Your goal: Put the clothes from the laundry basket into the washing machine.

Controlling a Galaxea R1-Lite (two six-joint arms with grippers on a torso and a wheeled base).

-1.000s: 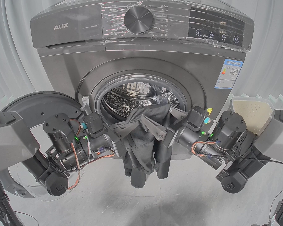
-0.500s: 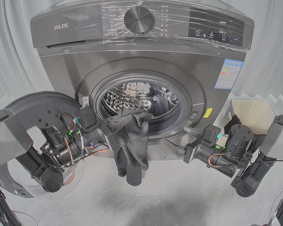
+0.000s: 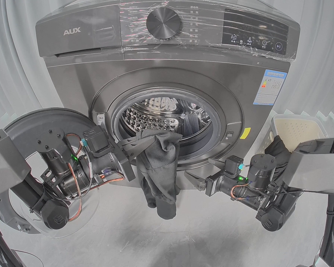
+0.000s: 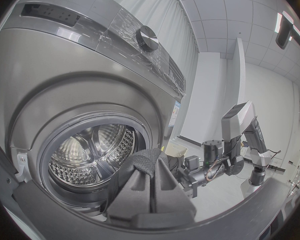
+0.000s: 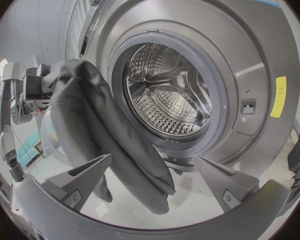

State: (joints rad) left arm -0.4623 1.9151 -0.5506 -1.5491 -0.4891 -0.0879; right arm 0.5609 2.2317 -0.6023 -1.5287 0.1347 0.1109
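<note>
Head view, left gripper (image 3: 146, 139) clamped on dark garment (image 3: 160, 167) at drum (image 3: 163, 120) mouth, right gripper (image 3: 198, 168) spread wide, empty, near the garment.

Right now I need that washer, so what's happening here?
The robot is loading the washer. Its left claw is shut on a dark garment, which hangs in front of the open drum, not yet inside. The right claw is open and empty, low beside the hanging garment, and another dark piece waits at the laundry basket.
</note>
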